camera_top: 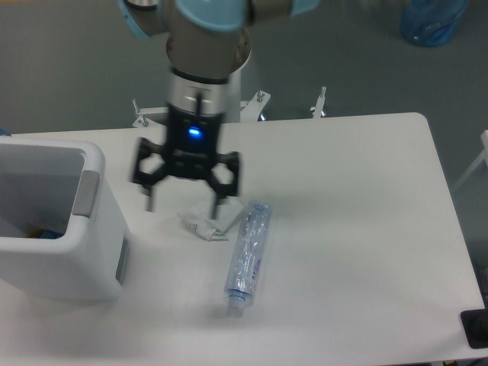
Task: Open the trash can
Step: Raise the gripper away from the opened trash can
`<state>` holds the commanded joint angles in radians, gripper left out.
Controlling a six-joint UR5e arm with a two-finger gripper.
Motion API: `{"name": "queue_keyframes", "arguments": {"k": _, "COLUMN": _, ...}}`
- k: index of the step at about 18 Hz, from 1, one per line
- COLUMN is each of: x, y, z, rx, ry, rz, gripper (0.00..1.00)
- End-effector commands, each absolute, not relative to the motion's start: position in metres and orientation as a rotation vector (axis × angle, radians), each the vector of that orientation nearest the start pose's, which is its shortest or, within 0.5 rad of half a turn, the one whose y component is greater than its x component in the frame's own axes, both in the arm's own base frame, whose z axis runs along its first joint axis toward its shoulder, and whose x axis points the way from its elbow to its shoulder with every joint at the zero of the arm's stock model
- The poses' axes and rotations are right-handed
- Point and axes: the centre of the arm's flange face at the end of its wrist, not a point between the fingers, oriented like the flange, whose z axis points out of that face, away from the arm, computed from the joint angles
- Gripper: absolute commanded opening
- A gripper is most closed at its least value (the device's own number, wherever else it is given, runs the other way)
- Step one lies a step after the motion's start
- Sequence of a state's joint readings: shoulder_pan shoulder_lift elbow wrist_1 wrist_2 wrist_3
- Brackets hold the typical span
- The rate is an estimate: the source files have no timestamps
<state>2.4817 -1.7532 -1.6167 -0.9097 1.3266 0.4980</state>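
Observation:
The trash can (91,252), a large white boxy bin with a grey latch tab and a grey side slot, stands at the table's left edge. Its top is open and I can see down into the hollow, where something small and coloured lies at the bottom. The lid itself is out of view. My gripper (181,206) hangs open over the table, to the right of the bin and apart from it, blurred by motion. Nothing is between its fingers.
A crumpled white wrapper (206,223) lies just under the gripper. A crushed clear plastic bottle (248,256) lies beside it toward the table's middle. A black object (476,328) sits at the front right corner.

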Motion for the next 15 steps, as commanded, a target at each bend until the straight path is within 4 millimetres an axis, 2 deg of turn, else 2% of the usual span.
{"name": "queue_keyframes", "arguments": {"k": 4, "x": -0.412, "y": 0.477, "z": 0.409, "rx": -2.713, "ry": -0.366, "rz": 0.191, "gripper": 1.0}}
{"name": "queue_keyframes", "arguments": {"k": 7, "x": -0.442, "y": 0.453, "z": 0.403, "rx": -2.753, "ry": -0.264, "rz": 0.246, "gripper": 1.0}}
{"name": "queue_keyframes", "arguments": {"k": 8, "x": -0.454, "y": 0.443, "z": 0.393, "rx": -2.777, "ry": -0.205, "rz": 0.254, "gripper": 1.0}}
{"name": "queue_keyframes", "arguments": {"k": 11, "x": -0.496, "y": 0.4, "z": 0.375, "rx": -2.831, "ry": -0.013, "rz": 0.292, "gripper": 1.0}}
{"name": "queue_keyframes", "arguments": {"k": 13, "x": -0.501, "y": 0.388, "z": 0.368, "rx": -2.879, "ry": 0.147, "rz": 0.322, "gripper": 1.0}}
{"name": "queue_keyframes", "arguments": {"k": 15, "x": -0.498, "y": 0.384, "z": 0.356, "rx": -2.927, "ry": 0.197, "rz": 0.332, "gripper": 1.0}}
